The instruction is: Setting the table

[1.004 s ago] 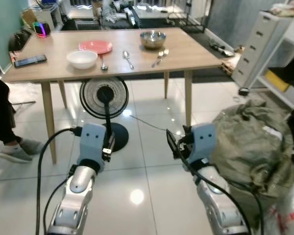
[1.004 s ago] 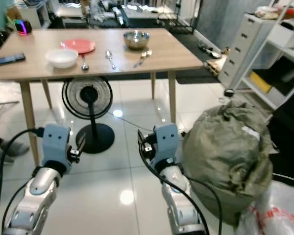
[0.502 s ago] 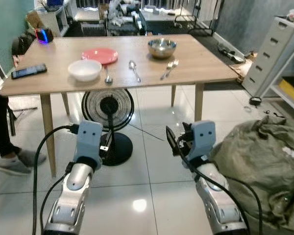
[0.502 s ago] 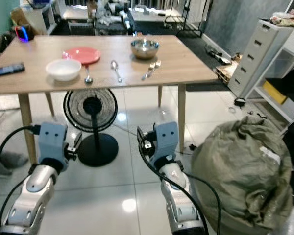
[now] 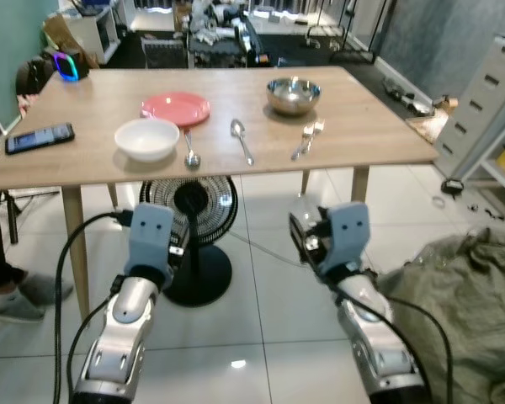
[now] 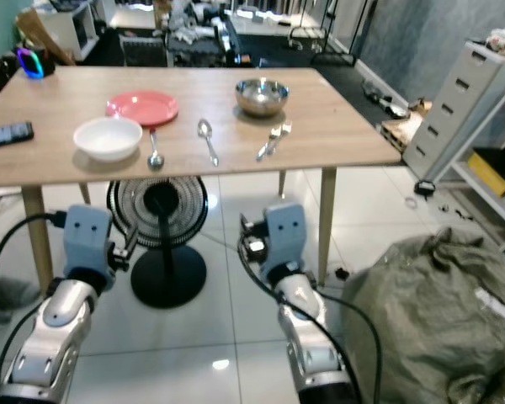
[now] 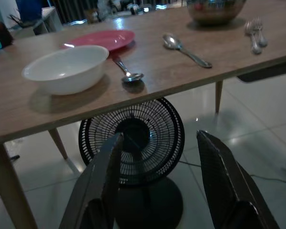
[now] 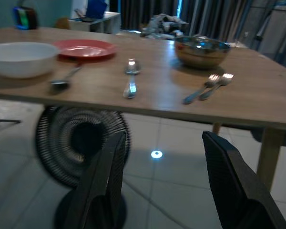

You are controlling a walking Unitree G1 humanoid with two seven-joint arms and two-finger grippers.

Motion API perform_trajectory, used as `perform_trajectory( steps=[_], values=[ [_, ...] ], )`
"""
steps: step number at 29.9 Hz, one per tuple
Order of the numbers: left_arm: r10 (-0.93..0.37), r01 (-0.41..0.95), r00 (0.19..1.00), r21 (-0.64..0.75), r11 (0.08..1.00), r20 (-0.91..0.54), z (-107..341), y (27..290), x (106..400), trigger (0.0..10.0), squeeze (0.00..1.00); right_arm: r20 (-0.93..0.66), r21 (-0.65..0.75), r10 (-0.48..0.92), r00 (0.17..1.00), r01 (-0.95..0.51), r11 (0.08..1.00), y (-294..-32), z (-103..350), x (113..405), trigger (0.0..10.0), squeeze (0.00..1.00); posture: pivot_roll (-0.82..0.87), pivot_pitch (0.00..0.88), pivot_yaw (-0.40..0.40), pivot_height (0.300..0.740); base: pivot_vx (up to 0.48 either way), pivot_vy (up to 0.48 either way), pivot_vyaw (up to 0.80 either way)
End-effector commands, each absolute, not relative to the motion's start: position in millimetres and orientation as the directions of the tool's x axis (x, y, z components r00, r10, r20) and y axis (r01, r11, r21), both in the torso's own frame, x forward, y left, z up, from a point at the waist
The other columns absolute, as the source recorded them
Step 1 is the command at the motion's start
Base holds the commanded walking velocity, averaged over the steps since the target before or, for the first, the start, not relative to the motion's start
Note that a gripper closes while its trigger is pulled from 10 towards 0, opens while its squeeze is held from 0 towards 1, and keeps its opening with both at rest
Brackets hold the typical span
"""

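Tableware sits on the smooth wooden table [image 5: 84, 160]: round white bowl [image 5: 147, 139], flat pink plate [image 5: 176, 108], shiny steel bowl [image 5: 293, 95], spoons, forks. Left gripper [image 7: 157, 191] and right gripper [image 8: 164, 191] hang spread, empty, below its edge.

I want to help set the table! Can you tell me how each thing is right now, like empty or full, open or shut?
White bowl: upright, empty.
Pink plate: flat, empty.
Metal bowl: upright, contents unclear.
Two spoons: lying flat on the table.
Two forks: lying together.
Phone: lying flat.
Left gripper: open, empty.
Right gripper: open, empty.
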State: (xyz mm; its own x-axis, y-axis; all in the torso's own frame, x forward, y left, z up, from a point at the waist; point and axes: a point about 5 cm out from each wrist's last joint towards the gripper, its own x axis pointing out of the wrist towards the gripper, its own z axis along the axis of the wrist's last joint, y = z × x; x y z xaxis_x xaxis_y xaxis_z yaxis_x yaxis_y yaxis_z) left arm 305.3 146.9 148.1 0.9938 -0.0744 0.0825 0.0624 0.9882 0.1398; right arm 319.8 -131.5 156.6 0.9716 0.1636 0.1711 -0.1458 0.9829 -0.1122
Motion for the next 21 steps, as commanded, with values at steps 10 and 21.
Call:
perform_trajectory(
  steps=[10, 21],
  values=[
    [-0.063, 0.049, 0.995, 0.184, 0.982, 0.073, 152.3, 174.5, 304.6, 10.0, 0.0, -0.032, -0.063, -0.07, 0.997, 0.068, 0.996, -178.1, 132.9, 332.0, 10.0, 0.0, 0.01, 0.0, 0.04, 0.74, 0.48, 0.0, 0.0],
    [-0.091, 0.075, 0.993, 0.188, 0.979, 0.075, 153.9, 169.6, 303.8, 10.0, 0.0, -0.064, -0.108, -0.005, 0.998, -0.002, 0.994, -178.6, 135.5, 336.8, 10.0, 0.0, 0.01, 0.0, 0.036, 0.74, 0.48, 0.0, 0.0]
  ],
)
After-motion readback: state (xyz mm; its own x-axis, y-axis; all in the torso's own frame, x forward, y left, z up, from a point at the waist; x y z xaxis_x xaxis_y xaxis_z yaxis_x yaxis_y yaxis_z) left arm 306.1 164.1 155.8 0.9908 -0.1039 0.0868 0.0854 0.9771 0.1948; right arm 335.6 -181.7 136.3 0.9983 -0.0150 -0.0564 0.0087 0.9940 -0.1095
